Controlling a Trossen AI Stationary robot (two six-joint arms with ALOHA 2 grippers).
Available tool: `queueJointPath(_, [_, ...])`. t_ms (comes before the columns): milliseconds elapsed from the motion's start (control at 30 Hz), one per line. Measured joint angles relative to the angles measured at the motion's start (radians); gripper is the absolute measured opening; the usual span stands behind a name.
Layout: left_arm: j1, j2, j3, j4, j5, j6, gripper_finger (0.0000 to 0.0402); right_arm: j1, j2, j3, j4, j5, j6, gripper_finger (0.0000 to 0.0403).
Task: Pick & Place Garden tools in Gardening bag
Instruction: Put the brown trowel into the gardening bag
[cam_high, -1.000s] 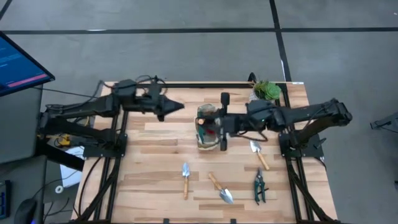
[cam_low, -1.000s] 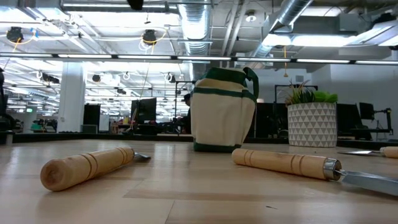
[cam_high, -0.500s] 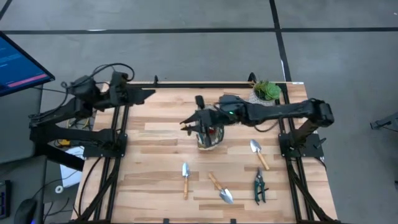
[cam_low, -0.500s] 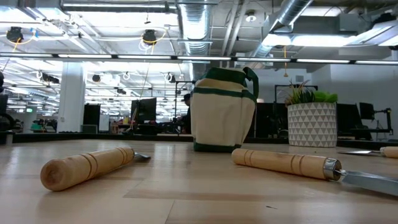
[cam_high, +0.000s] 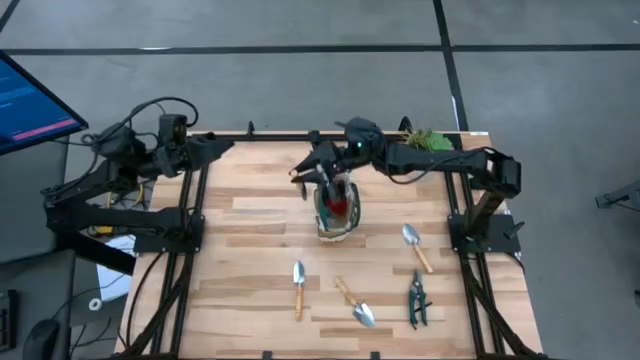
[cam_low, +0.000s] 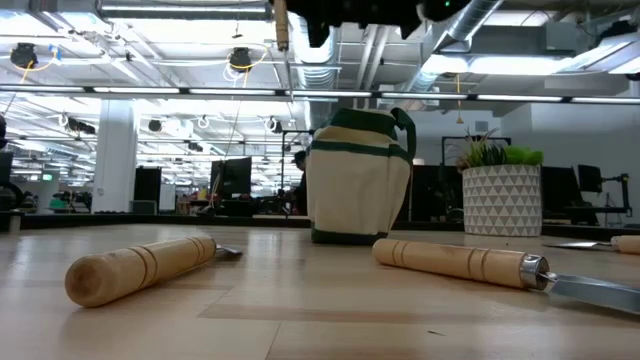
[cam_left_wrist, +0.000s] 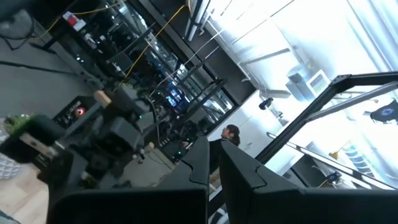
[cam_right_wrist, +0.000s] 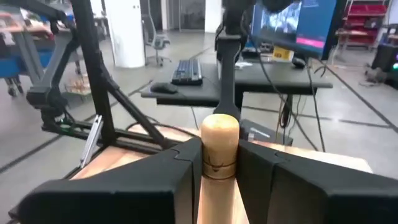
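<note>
The beige gardening bag (cam_high: 337, 212) with green trim stands upright on its base mid-table, a red item (cam_high: 339, 203) inside it; it also shows in the low view (cam_low: 358, 185). My right gripper (cam_high: 318, 170) hangs above the bag's far left side, shut on a wooden-handled trowel (cam_right_wrist: 219, 146). Its blade hangs below the fingertips. Three trowels (cam_high: 298, 287) (cam_high: 354, 302) (cam_high: 417, 246) and green-handled shears (cam_high: 417, 298) lie flat toward the near edge. My left gripper (cam_high: 222, 147) is shut and empty at the far left corner. My right gripper pinches the trowel's wooden handle (cam_right_wrist: 217, 163) between its two fingers, close to the handle's free end. The rounded end (cam_right_wrist: 219, 124) sticks out past the fingertips. The trowel is lifted clear, above the bag; its handle shows at the top of the low view (cam_low: 281, 25).
A green plant in a white patterned pot (cam_low: 502, 198) stands at the far right corner (cam_high: 430, 146). Two trowel handles (cam_low: 140, 268) (cam_low: 455, 264) lie close to the low camera. Bare wood lies left of the bag.
My right gripper has swung from the bag's right side across it toward the far left, turning as it went, and now shows at the top of the low view. My left gripper has drawn back from mid-table toward the far left corner.
</note>
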Motion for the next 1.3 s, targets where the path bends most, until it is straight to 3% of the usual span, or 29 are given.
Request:
queueJointPath(133, [0.0,0.002,0.0,0.0,0.0,0.001,0.0004,-0.037,0.004,-0.047,0.042,-0.056,0.048,0.0062])
queueJointPath(433, [0.0,0.002,0.0,0.0,-0.002,0.051,0.0004,-0.055,-0.03,-0.243,0.319,-0.056,0.139,0.0062])
queueJointPath(867, [0.0,0.02,0.0,0.001,-0.013,0.082,0.0004,-0.1,-0.025,-0.304,0.313,-0.057,0.104,0.0062])
queueJointPath(1100, [0.0,0.034,0.0,0.001,-0.013,0.082,0.0004,-0.108,-0.025,-0.315,0.313,-0.134,0.093,0.0062])
queueJointPath(1300, [0.0,0.046,-0.001,-0.003,-0.013,0.082,0.0004,-0.106,-0.025,-0.315,0.309,-0.134,0.069,0.0062])
